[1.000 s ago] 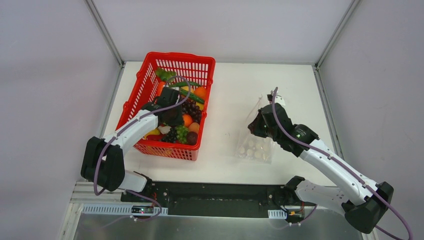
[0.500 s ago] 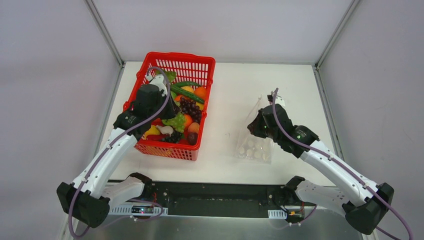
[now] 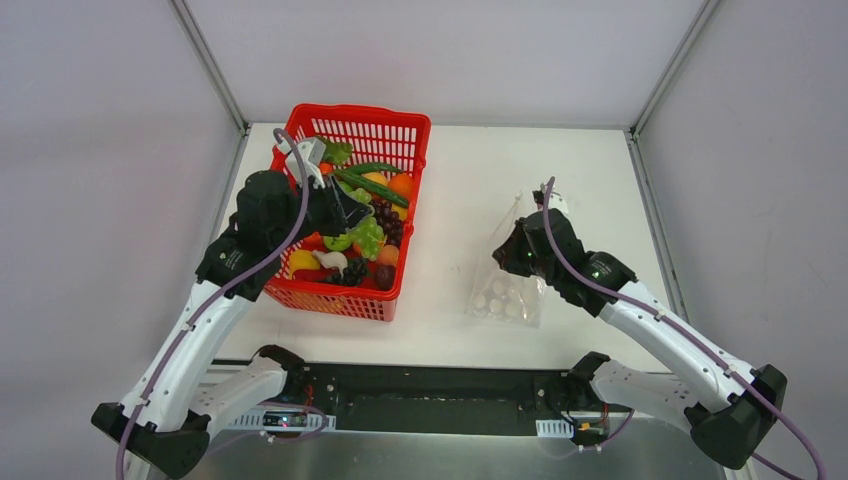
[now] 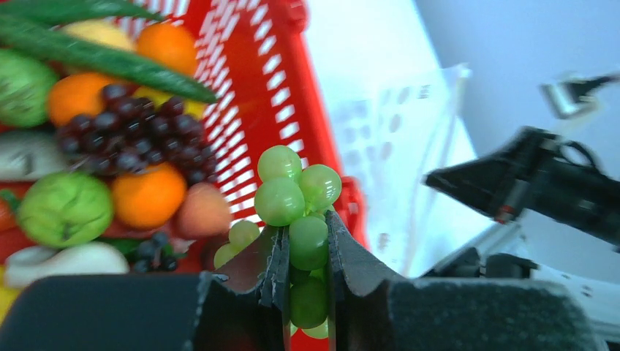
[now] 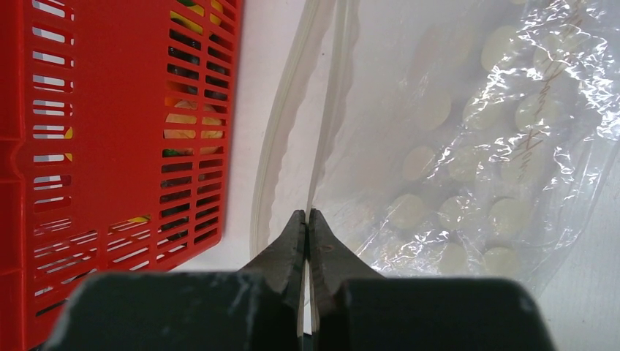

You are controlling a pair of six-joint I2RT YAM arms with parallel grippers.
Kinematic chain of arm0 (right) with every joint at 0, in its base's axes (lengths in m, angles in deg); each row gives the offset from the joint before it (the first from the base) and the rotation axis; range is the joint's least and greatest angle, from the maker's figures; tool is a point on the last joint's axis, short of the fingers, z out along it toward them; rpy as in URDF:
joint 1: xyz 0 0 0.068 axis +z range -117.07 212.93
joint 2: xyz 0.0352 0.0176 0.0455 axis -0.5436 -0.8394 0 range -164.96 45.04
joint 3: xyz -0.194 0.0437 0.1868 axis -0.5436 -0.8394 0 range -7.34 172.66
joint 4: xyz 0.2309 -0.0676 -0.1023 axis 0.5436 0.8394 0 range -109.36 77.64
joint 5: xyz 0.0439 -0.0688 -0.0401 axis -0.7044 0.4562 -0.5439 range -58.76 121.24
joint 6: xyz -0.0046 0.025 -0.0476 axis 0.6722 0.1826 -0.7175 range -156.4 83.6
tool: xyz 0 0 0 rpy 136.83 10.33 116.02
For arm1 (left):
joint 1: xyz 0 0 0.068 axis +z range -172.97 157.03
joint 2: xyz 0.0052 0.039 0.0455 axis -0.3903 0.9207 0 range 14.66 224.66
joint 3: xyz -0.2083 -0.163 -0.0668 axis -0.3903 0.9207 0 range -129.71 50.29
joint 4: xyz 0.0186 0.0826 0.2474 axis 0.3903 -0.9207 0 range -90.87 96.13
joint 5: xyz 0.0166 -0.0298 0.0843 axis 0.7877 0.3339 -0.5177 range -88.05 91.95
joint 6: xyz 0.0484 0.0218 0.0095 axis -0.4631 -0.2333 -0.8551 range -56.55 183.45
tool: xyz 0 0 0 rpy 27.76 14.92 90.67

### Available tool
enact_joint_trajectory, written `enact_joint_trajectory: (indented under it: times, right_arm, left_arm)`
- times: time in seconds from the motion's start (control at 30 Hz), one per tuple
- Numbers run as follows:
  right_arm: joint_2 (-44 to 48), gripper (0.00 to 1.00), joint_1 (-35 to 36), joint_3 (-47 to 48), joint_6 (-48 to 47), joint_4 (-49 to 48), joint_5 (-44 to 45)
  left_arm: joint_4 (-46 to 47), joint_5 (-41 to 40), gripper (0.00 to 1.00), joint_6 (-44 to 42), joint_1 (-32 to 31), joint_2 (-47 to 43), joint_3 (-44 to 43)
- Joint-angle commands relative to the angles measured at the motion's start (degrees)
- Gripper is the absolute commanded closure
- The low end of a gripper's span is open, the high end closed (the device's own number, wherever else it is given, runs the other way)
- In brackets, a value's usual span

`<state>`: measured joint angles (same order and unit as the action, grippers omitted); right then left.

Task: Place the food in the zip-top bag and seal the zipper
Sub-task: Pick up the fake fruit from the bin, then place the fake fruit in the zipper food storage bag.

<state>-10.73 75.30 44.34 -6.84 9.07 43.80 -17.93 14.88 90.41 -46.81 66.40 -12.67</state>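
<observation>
Our left tool grips a green grape bunch by a few lower grapes, above the red basket. Our right tool is pinched tight on one lip of the zip-top bag, which it holds up above the table to the right of the basket. The mouth looks barely parted, though we can't be sure; the bunch could catch on the zipper or slip from so slight a grip.

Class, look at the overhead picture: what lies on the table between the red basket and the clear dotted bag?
Nothing: in the top view, only bare white table separates the red basket from the bag.
</observation>
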Motion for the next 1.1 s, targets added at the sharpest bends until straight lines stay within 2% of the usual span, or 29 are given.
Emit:
enact_joint_trajectory:
  times: [0.0, 0.1, 0.2, 0.6, 0.87, 1.07]
  right_arm:
    - [0.86, 1.00, 0.00, 0.09, 0.76, -2.44, 0.28]
    - [0.72, 1.00, 0.03, 0.45, 0.51, -2.67, -0.43]
    - [0.61, 1.00, 0.00, 0.61, 0.49, -2.88, -1.36]
    - [2.01, 1.00, 0.00, -0.25, 2.25, -5.15, -8.59]
    - [3.75, 1.00, 0.01, -1.23, 3.96, -7.15, -11.84]
    - [4.28, 1.00, -0.01, -1.17, 4.44, -7.28, -12.03]
  left_arm:
    - [7.34, 7.93, 1.00, 2.89, -4.24, -0.46, -4.69]
    - [8.46, 8.28, 1.00, 1.73, -9.35, 1.01, -7.41]
    - [13.47, 9.01, 1.00, 2.97, -13.22, 2.95, -7.68]
    - [35.78, 14.59, 1.00, 9.02, -21.73, 13.55, -3.73]
    - [47.35, 15.55, 1.00, 12.53, -23.79, 18.16, -0.01]
    - [50.15, 17.52, 1.00, 12.63, -24.57, 20.90, 0.86]
